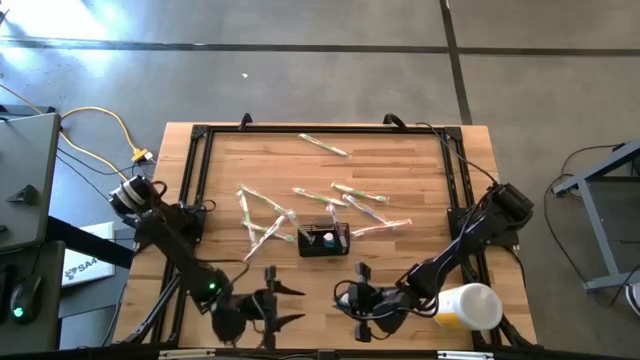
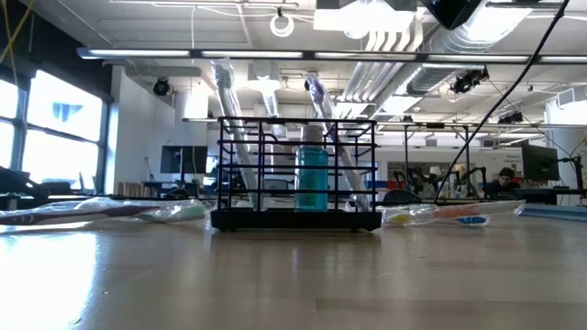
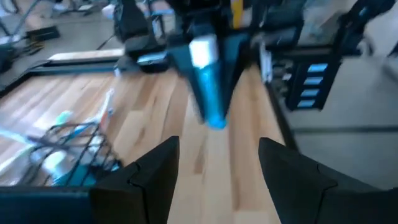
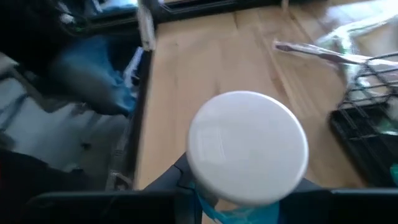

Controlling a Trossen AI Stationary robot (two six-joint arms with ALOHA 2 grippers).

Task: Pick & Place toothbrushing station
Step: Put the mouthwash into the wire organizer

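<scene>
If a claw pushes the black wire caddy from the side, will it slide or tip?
The caddy would probably slide: its flat base sits wide on the table. It looks light, being open wire. The tall toothbrushes standing inside may wobble or shift.

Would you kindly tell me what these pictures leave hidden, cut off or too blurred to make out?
- Right gripper: the right wrist view is partly filled by a white round object held in the fingers, hiding what is behind it.
- White-and-yellow cup: its contents cannot be seen from above.
- Black caddy: high view too small to count its contents; left wrist view cuts it off.
- Wrapped toothbrushes: colours unclear from above.
</scene>
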